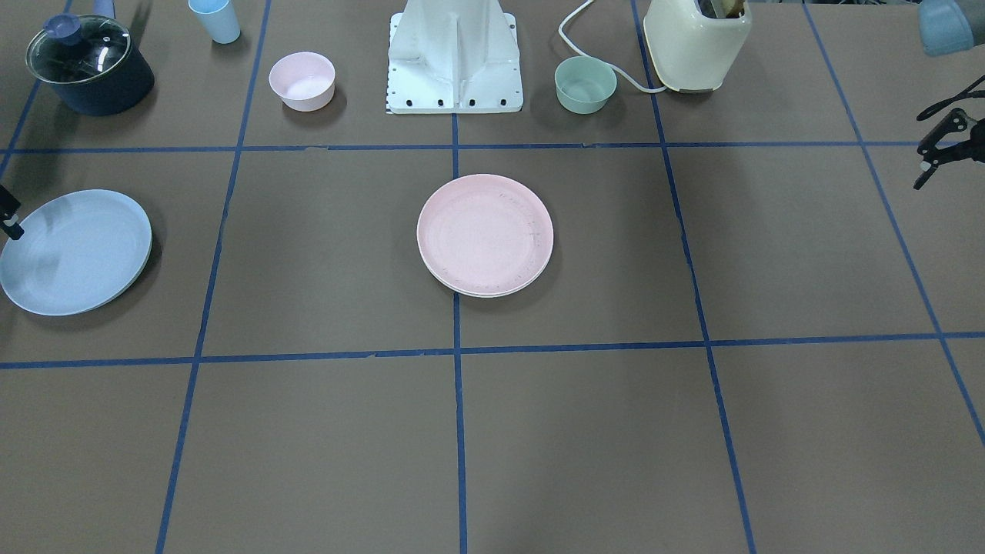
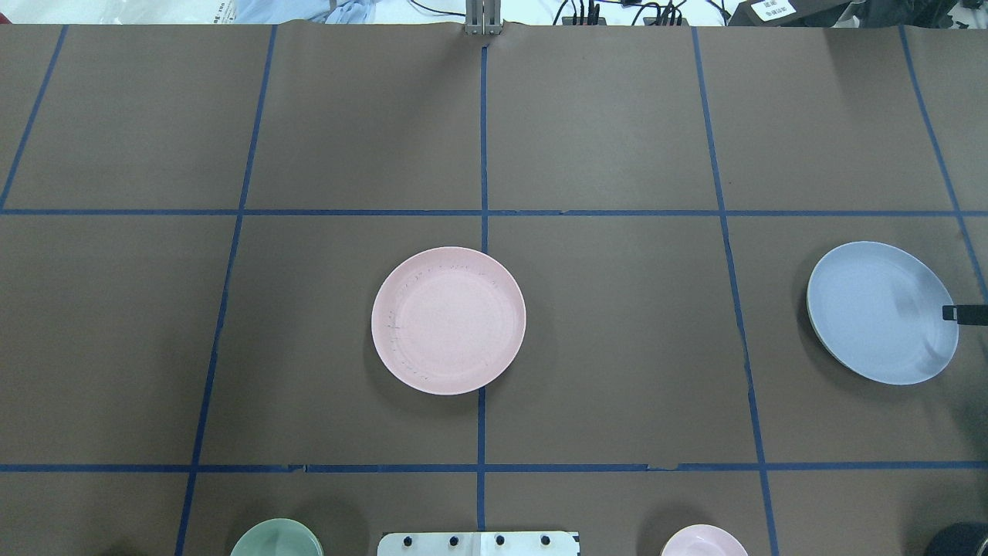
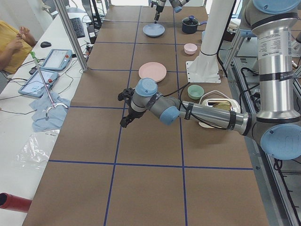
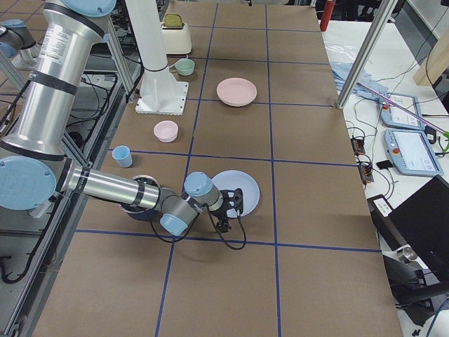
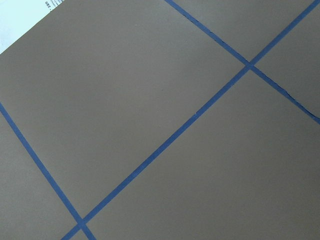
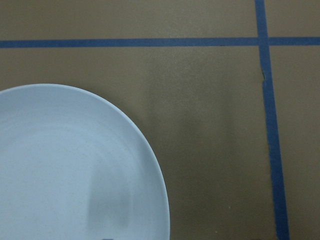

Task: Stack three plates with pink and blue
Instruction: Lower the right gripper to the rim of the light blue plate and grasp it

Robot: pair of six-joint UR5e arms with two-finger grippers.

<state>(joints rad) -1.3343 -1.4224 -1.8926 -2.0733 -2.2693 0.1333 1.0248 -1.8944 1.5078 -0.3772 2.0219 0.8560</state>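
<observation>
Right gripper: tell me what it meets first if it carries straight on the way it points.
The right gripper points down, so it would most likely meet the blue plate first, close to its rim. How high it hangs above the plate is unclear.

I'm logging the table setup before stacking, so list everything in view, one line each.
pink plate: 1, pale pink, table centre, on the cream plate
cream plate: 1, cream-white, under the pink plate, only its rim shows
blue plate: 1, light blue, far on the robot's right
pink bowl: 1, pale pink, right of the base
mint bowl: 1, mint green, left of the base
pot: 1, dark blue, glass lid, right rear
cup: 1, light blue, near the pot
toaster: 1, cream, beyond the mint bowl
table: 1, brown, blue tape grid
robot base: 1, white
left gripper: 1, black, fingers spread, over bare table
right gripper: 1, black, at the blue plate's rim, state unclear
</observation>
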